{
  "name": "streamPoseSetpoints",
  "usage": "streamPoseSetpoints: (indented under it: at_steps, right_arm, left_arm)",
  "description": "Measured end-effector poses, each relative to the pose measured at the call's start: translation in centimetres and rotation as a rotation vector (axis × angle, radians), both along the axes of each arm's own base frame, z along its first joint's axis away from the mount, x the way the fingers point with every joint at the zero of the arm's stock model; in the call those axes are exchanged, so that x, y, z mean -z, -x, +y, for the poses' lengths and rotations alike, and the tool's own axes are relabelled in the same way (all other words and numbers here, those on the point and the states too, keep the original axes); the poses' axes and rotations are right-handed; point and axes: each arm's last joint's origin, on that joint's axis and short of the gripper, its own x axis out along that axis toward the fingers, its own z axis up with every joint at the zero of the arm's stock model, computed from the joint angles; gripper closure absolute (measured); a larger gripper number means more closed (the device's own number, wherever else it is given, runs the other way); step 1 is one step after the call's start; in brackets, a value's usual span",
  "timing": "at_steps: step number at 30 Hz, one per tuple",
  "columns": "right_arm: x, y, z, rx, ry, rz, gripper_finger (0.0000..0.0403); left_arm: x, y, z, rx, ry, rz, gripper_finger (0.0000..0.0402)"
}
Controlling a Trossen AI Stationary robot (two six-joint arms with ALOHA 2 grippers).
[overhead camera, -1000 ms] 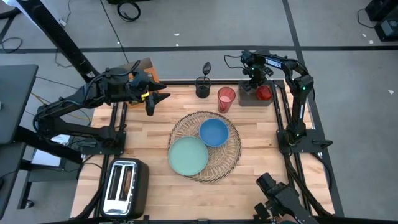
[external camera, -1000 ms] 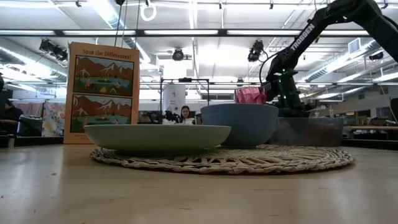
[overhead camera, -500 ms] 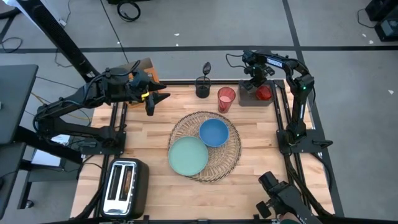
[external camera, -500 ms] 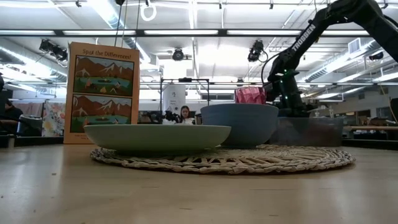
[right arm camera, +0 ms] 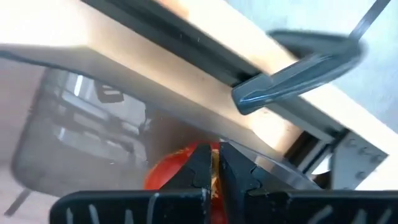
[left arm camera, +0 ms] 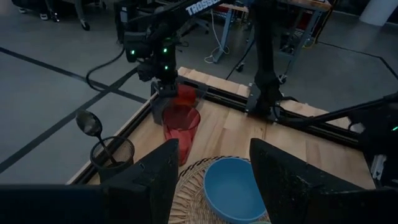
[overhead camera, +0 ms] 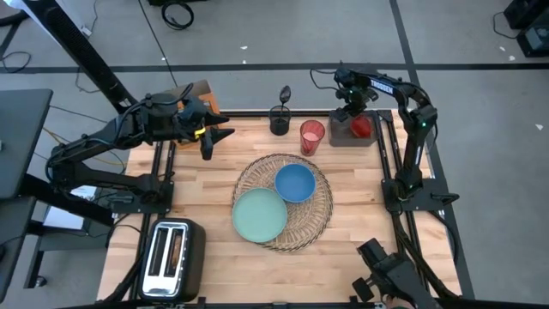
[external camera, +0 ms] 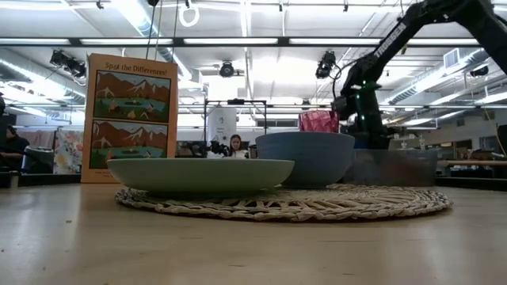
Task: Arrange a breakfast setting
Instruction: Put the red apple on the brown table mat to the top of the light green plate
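A silver toaster (overhead camera: 172,257) stands at the near left corner of the wooden tabletop (overhead camera: 214,172). A grey tray (overhead camera: 345,136) sits at the far right corner, and a dark holder cup (overhead camera: 279,119) stands at the far edge, left of the tray.

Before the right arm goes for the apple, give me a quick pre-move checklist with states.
1. Right gripper above the grey tray holding the red apple: ok.
2. Right fingers open wide enough for the apple: not ok, nearly closed.
3. Translucent red cup upright beside the tray, outside the wicker placemat: ok.
4. Teal plate and blue bowl on the placemat: ok.
5. Left gripper parked at the table's left, open and empty: ok.
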Motion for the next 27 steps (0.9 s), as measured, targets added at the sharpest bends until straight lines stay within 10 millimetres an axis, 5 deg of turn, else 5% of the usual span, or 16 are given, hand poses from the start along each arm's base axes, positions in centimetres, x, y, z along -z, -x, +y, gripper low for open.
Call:
streamPoseSetpoints:
  at_steps: [11, 19, 27]
  right_arm:
    - [-8.1, -0.4, 4.2, -0.061, 0.203, -0.147, 0.0388]
    - [-14.4, -1.3, 10.7, -0.147, 0.369, -0.318, 0.0388]
    - [-18.7, -3.6, 16.9, -0.22, 0.516, -0.61, 0.0388]
  left_arm:
    - [-0.1, 0.0, 0.0, 0.008, -0.032, 0.002, 0.0198]
    - [-0.5, 0.0, 0.0, 0.018, -0.073, -0.014, 0.0198]
    - [-0.8, -0.1, 0.0, 0.028, -0.121, -0.03, 0.0198]
